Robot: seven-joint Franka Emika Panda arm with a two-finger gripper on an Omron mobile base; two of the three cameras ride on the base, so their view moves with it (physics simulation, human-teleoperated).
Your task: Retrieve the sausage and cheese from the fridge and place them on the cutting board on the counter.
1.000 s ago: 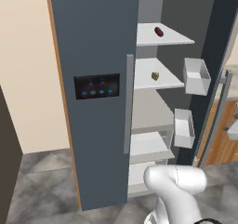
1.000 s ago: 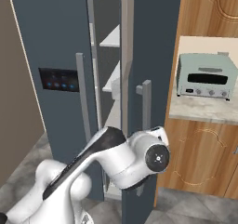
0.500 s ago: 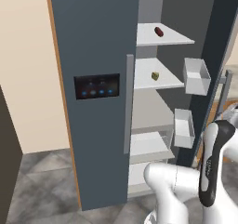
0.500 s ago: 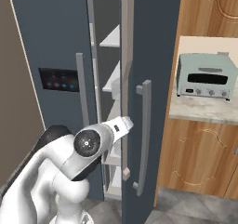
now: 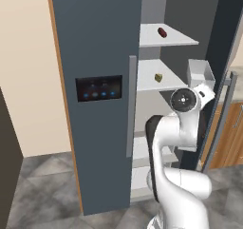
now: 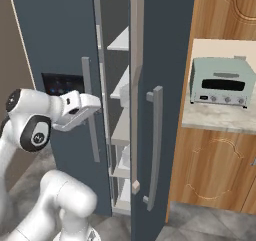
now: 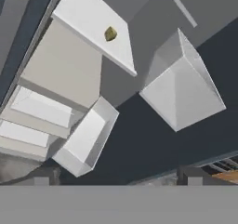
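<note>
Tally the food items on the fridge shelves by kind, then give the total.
Sausage: 1, on the upper shelf.
Cheese: 1, on the shelf below.
Total: 2

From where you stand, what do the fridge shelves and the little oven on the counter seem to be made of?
The fridge shelves look like matte white plastic: flat, pale, opaque, without shine. The little oven looks like painted metal, pale mint with a dark glass door and small knobs. The counter beneath it looks like mottled stone. It is all rendered, so these are guesses.
</note>
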